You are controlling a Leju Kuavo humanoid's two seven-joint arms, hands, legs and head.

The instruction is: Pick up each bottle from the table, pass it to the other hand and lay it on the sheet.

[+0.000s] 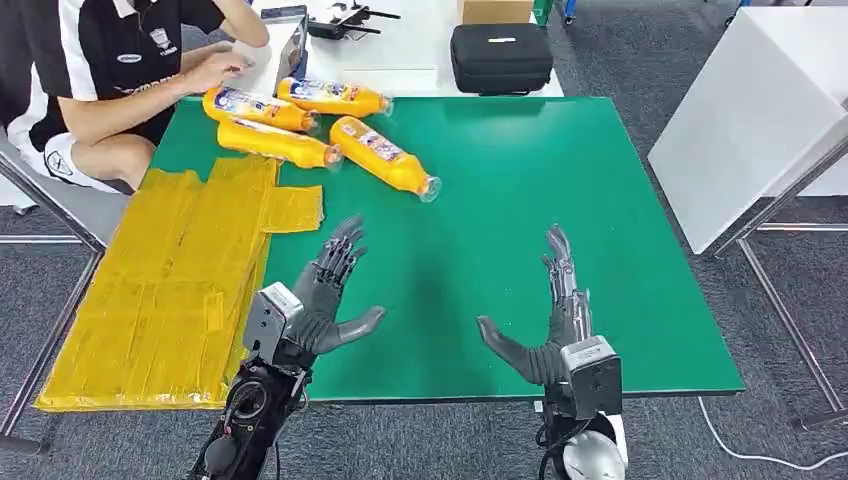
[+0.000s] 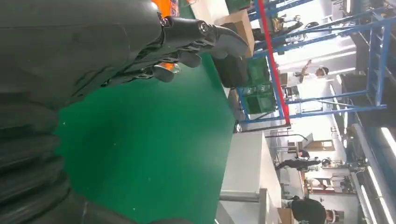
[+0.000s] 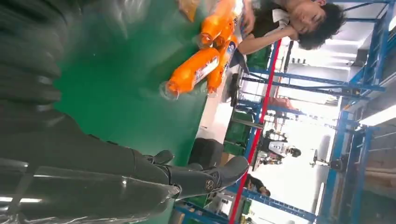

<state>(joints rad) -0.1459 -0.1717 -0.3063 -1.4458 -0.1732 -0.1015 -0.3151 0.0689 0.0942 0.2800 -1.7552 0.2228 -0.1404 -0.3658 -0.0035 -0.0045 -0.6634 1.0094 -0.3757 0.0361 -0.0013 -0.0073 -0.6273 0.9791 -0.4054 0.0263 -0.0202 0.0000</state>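
Evidently I had both hands idle over the green table: the left hand and the right hand hovered with fingers spread wide, holding nothing. Four orange bottles lay on their sides at the far edge, clustered beside a seated person's hand, none on the yellow sheet. Their labels were too small for me to read.
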